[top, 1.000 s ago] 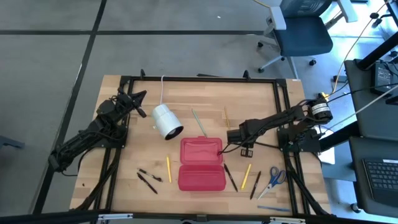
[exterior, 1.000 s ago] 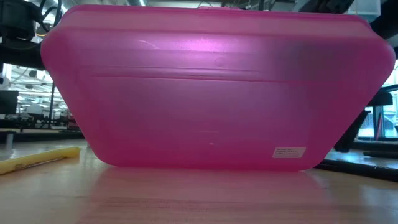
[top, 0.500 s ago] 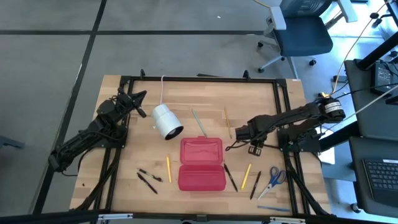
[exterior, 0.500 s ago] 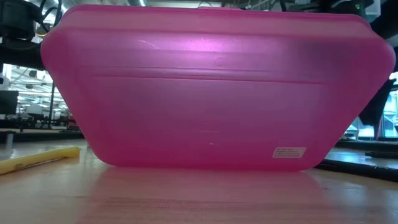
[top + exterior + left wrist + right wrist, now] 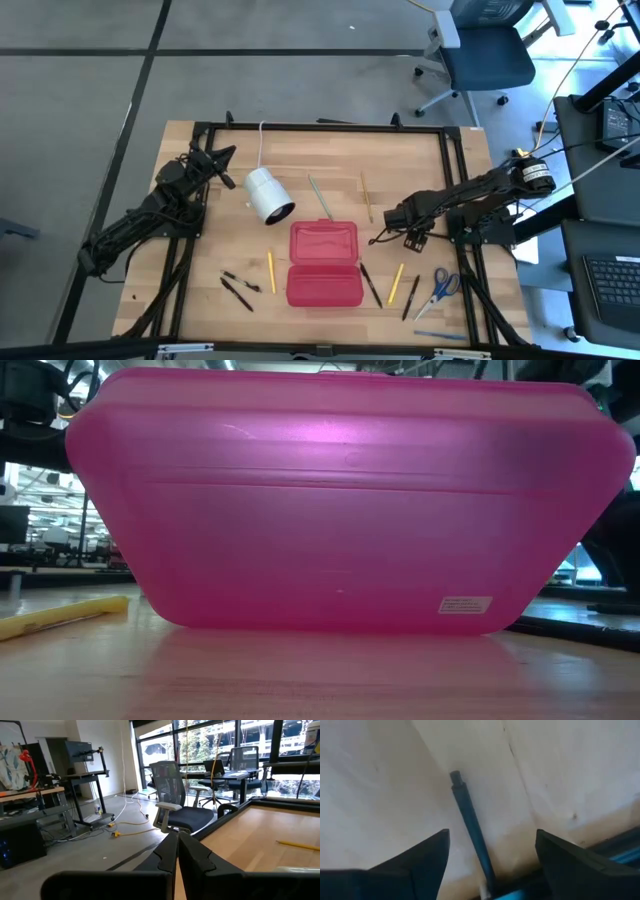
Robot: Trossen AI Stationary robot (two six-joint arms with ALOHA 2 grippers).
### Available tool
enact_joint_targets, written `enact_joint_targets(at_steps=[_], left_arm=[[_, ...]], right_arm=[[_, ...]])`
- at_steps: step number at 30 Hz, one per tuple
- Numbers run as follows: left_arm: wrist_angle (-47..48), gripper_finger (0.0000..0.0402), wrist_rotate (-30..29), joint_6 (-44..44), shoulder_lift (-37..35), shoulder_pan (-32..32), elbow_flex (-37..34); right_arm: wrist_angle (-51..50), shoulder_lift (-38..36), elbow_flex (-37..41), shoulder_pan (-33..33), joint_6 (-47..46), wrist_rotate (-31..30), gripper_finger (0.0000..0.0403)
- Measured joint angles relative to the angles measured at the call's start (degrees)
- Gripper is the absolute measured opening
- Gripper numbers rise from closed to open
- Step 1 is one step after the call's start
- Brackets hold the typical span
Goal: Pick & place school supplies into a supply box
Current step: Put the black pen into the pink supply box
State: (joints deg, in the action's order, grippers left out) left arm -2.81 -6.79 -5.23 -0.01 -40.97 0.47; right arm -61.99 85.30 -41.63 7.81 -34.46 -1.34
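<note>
I have the right gripper [image 5: 410, 240] just right of the open red box [image 5: 323, 263], hanging over bare wood above the pens; I judge that's to line up on a dark pen [image 5: 471, 830], which lies between its fingers. They are spread wide and hold nothing. A yellow pencil [image 5: 396, 282] and scissors [image 5: 436, 286] lie nearer the front edge. The left gripper [image 5: 222, 163] waits at the far left corner by the white cylinder [image 5: 268, 195], fingers pressed together, empty.

The supply box [image 5: 324, 263] was translucent red, the scissors [image 5: 437, 286] blue-handled, the table [image 5: 300, 160] pale wood, the cylinder [image 5: 268, 194] white.
</note>
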Motion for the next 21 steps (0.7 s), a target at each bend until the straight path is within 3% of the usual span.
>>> enact_joint_targets(at_steps=[10,21], left_arm=[[-0.02,0.0009,0.00,0.01,0.00,-0.01,0.00],[-0.02,0.0012,0.00,0.00,0.00,-0.02,0.00]], right_arm=[[7.83,-0.29,5.69,-0.37,1.49,2.40,0.0256],[10.46,-0.22,6.36,-0.79,5.10,4.86,0.0123]])
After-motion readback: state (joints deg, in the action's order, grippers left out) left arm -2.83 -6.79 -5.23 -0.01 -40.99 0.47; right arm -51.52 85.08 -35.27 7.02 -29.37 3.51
